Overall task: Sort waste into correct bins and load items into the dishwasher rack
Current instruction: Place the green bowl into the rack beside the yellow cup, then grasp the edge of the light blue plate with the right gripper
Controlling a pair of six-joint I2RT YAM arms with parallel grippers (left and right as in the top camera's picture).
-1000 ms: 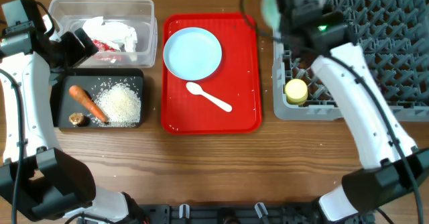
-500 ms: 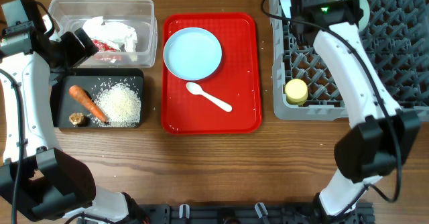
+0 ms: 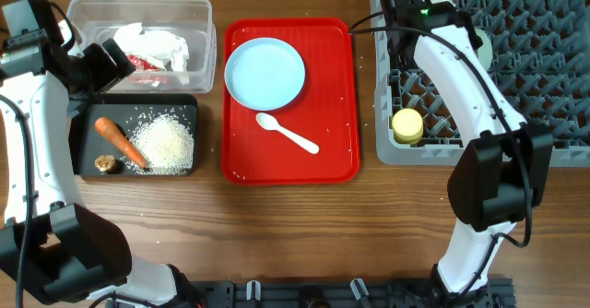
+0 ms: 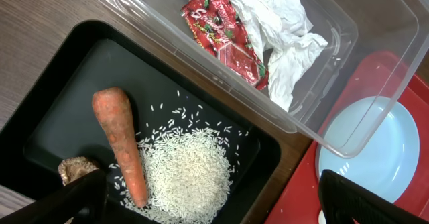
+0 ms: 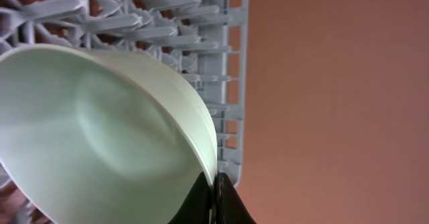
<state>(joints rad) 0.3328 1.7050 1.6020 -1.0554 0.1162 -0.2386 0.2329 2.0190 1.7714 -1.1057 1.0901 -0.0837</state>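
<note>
Now right fingers [image 5: 201, 200] pinch pale green bowl [image 5: 100, 137] by rim over dishwasher rack [image 3: 553, 77] (rim grip likely lets it slot between pegs); left fingers [image 4: 67, 200] spread wide, empty, above black tray [image 4: 60, 117].

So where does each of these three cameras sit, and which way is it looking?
Overhead: above the table, looking straight down at the red tray, rack and both arms.
Left wrist: beside the open left gripper, looking down at the carrot and rice.
Right wrist: behind the right gripper, facing the pale bowl it pinches, rack beyond.
Shared: carrot and rice show both overhead and in the left wrist view.
</note>
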